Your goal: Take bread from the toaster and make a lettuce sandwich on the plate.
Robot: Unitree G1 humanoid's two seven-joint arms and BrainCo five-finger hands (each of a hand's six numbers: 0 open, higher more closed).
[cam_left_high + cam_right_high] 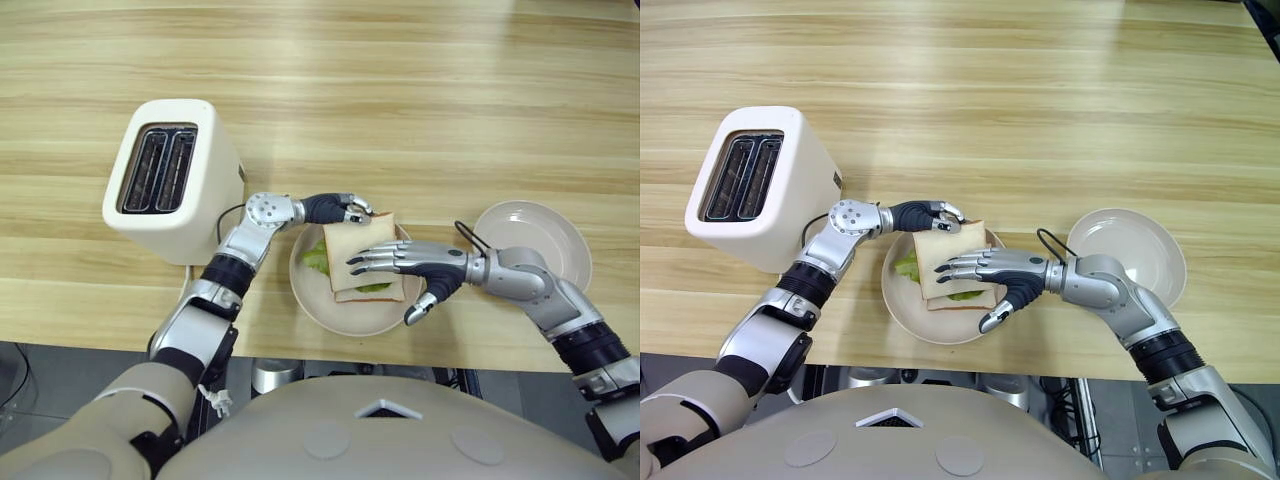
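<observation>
A sandwich lies on the beige plate (318, 302): a top bread slice (357, 244) over green lettuce (316, 260) that peeks out at the left and at the front edge above a lower slice. My left hand (338, 209) holds the top slice by its far edge, fingers curled on it. My right hand (408, 265) is flat and open, its fingers stretched over the near right part of the bread. The cream toaster (172, 178) stands at the left with both slots empty.
A second, empty plate (545, 238) sits to the right, beside my right forearm. A black cord (466, 235) loops from my right wrist. Bare wooden table lies beyond the toaster and plates.
</observation>
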